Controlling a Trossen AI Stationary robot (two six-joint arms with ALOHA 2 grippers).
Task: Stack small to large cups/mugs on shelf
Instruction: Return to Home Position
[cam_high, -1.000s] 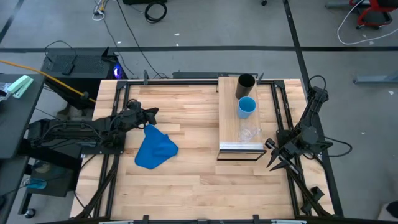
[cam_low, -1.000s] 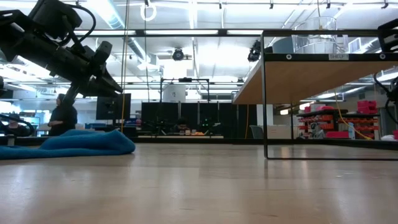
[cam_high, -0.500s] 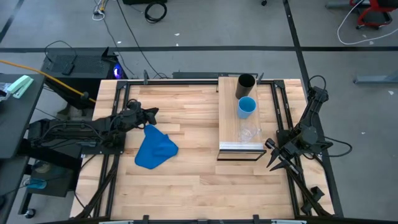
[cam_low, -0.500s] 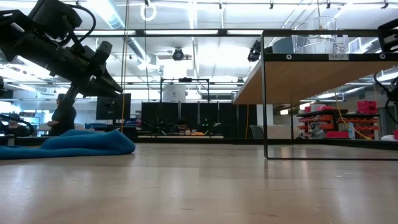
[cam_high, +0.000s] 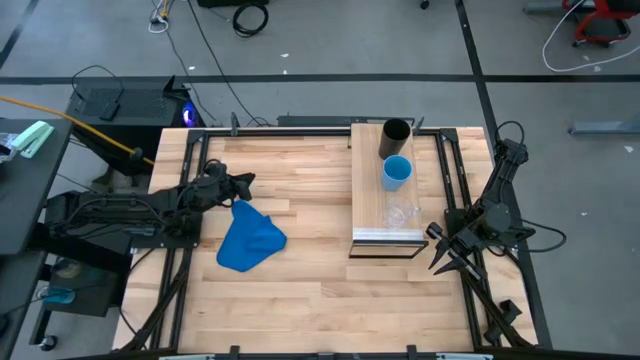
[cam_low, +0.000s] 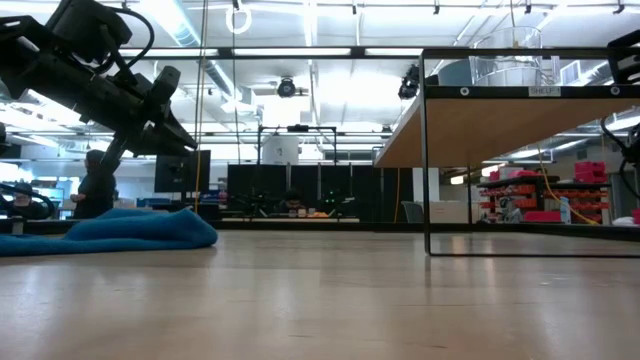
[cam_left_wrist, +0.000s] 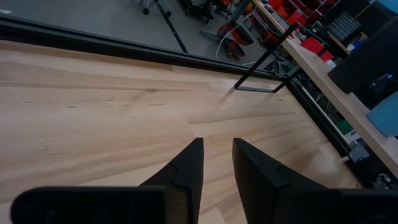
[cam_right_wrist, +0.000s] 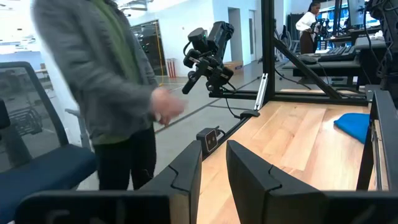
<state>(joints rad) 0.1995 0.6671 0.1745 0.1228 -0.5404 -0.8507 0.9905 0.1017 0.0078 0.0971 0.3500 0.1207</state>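
The shelf (cam_high: 388, 190) stands at the table's right, far side. Three cups rest on it by their bases in a row. The black cup (cam_high: 397, 131) is farthest, the light-blue cup (cam_high: 396, 172) is in the middle, and the clear cup (cam_high: 400, 213) is nearest the silver front edge. In the low view the clear cup (cam_low: 505, 55) shows on top of the shelf (cam_low: 520, 100). My left gripper (cam_high: 243, 182) hovers over the table's left part, open by a narrow gap (cam_left_wrist: 216, 149). My right gripper (cam_high: 442, 264) hovers over the table's right part, near the shelf's front corner, also narrowly open (cam_right_wrist: 213, 155).
A crumpled blue cloth (cam_high: 248, 240) lies on the table just near of my left gripper, seen too as the blue cloth (cam_low: 110, 230) in the low view. A person in a grey jacket (cam_right_wrist: 99, 81) stands beside the table's near side. Bare wood (cam_high: 310, 300) spans the middle and near part.
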